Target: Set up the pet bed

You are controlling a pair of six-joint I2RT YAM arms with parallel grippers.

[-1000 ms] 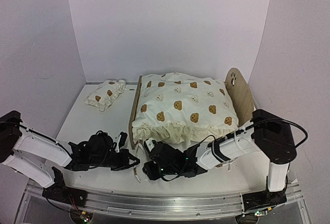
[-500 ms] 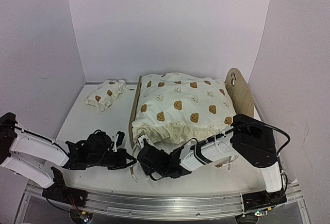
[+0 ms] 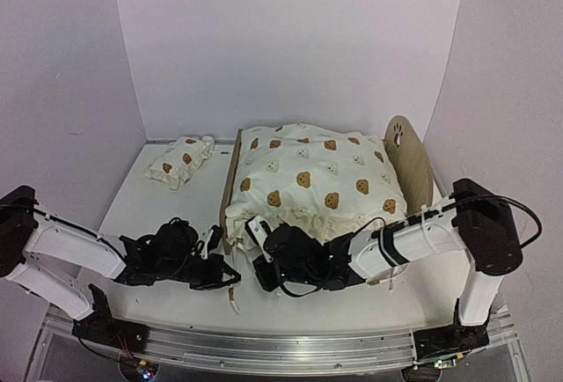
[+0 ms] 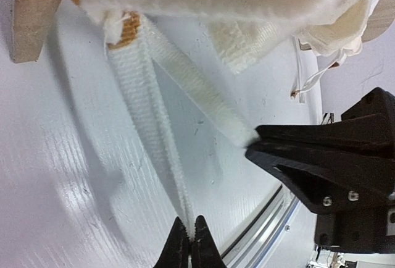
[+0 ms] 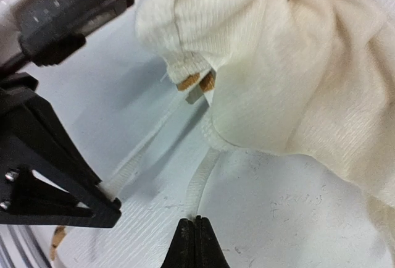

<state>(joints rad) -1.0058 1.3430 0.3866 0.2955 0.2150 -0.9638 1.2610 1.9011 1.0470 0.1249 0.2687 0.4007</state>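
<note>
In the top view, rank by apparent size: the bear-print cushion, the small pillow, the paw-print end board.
Largest by far: bear-print cushion.
Then paw-print end board and small pillow, which look about alike. The board stands angled to the camera, so they stay unranked.

- My left end effector and right end effector crowd each other at the pet bed's near left corner; two ties cross the gap.
- The cushion overhangs just beyond, closing the far side.
- Bare worktop lies open leftward, up to the pillow.

Overhead on pet bed, wrist close-ups (shared ties)
</note>
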